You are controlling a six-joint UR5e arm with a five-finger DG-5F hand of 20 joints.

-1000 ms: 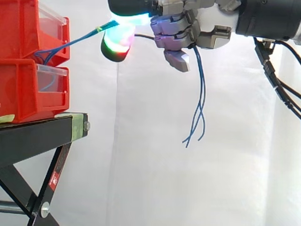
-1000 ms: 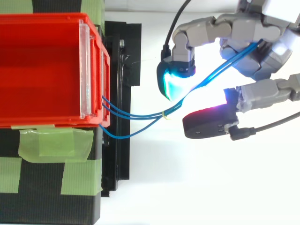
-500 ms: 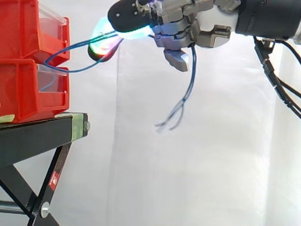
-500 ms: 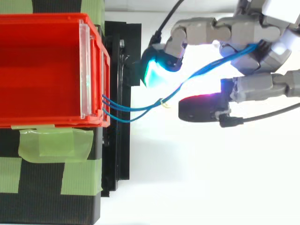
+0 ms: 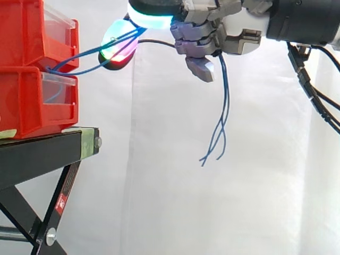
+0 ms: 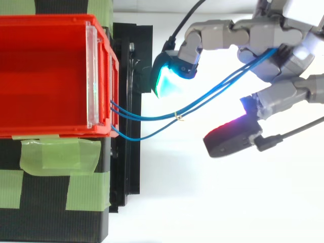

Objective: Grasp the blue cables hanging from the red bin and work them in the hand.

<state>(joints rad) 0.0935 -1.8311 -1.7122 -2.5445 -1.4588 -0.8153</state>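
Cables (image 6: 167,117) between bin (image 6: 50,130) and hand (image 6: 276,35)

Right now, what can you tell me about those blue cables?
The blue cables are thin, bendy strands, several together. They come out of the front of the red bin, sag across the open gap, joined there by a small yellowish tie, and rise into the hand, which is closed around them. Past the hand their loose ends dangle down in the air, touching nothing.
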